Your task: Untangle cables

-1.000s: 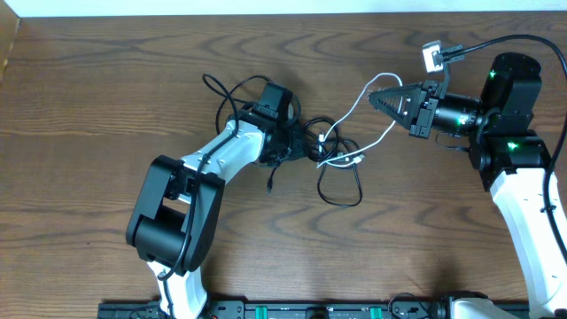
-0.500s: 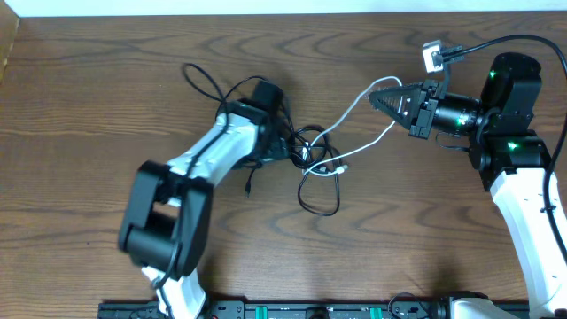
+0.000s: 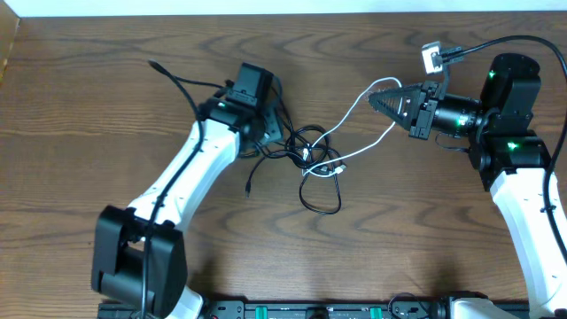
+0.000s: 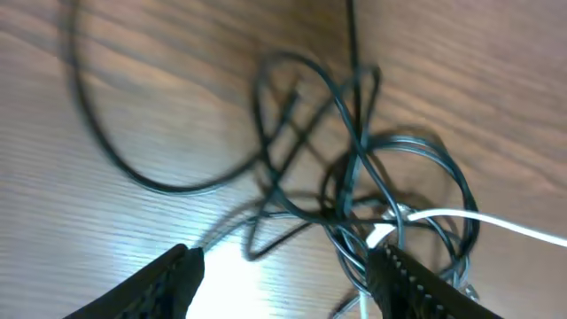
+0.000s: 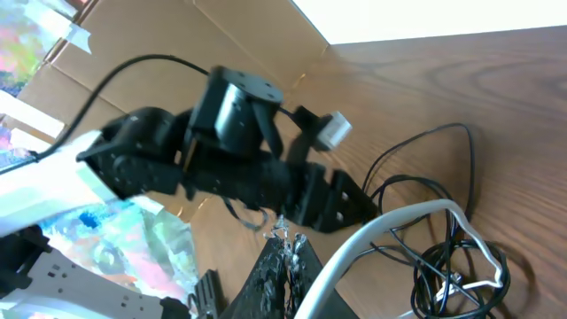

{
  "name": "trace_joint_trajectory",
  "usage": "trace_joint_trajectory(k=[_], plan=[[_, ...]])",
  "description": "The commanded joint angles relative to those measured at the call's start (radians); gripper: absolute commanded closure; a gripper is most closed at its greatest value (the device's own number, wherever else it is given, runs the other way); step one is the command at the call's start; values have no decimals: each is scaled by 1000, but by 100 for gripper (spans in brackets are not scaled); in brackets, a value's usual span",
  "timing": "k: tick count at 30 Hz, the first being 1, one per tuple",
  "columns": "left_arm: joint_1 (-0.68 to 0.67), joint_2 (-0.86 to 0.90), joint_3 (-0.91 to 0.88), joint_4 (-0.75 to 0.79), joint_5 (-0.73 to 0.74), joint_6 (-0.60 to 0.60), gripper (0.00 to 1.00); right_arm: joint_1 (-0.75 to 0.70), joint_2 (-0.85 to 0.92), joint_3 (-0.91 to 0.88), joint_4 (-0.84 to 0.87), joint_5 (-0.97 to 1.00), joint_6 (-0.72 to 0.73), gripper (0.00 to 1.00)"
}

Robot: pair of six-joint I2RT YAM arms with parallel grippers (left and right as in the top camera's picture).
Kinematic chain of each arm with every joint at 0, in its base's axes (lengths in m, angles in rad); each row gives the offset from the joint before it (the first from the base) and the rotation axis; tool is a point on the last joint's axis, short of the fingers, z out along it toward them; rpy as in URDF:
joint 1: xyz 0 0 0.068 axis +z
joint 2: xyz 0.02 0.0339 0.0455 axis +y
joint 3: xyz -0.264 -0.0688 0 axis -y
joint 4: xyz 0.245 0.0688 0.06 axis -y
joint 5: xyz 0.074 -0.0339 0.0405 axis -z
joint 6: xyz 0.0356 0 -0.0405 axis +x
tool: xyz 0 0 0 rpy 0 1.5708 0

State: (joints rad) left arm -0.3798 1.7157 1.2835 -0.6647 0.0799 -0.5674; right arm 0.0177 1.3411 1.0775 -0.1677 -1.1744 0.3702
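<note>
Where the overhead view takes in the whole rig, the wooden table [image 3: 89,106] fills the frame and carries the tangle [image 3: 312,155] of cables near its centre; all positions below refer to that tangle as seen from overhead.

1. Left arm [image 3: 177,177]: reaches in from the lower left of the tangle, with its wrist just left of it.
2. Right arm [image 3: 523,177]: stands well to the right of the tangle, with its wrist pointing toward it.
3. Left gripper [image 4: 283,261]: the fingers stand wide apart and grip nothing. In the left wrist view, bare table shows between them and the tangle lies just ahead, toward the right finger.
4. Right gripper [image 3: 376,96]: the fingers are fully closed on the white cable [image 5: 390,220], up and to the right of the tangle.
5. White cable: two strands run from the closed fingers down and left into the tangle.
6. Black cables [image 4: 354,177]: these form the knotted loops of the tangle, wound around the white cable.
   - One loop [image 3: 321,211] lies on the table just below the tangle.
   - One strand [image 3: 177,80] runs out to the upper left of the tangle, passing the left wrist.
   - One plug end [image 3: 248,189] lies below and left of the tangle.
</note>
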Motion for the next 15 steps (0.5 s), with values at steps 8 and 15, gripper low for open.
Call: trace_joint_trajectory(k=[8,15], plan=[[-64,109,-47,23,63,-374,45,-4,-14,5,-9,-6,-21,99],[-100,153,-47,77,63,-415,46,-3,-14,5,-18,-6,-32,99]])
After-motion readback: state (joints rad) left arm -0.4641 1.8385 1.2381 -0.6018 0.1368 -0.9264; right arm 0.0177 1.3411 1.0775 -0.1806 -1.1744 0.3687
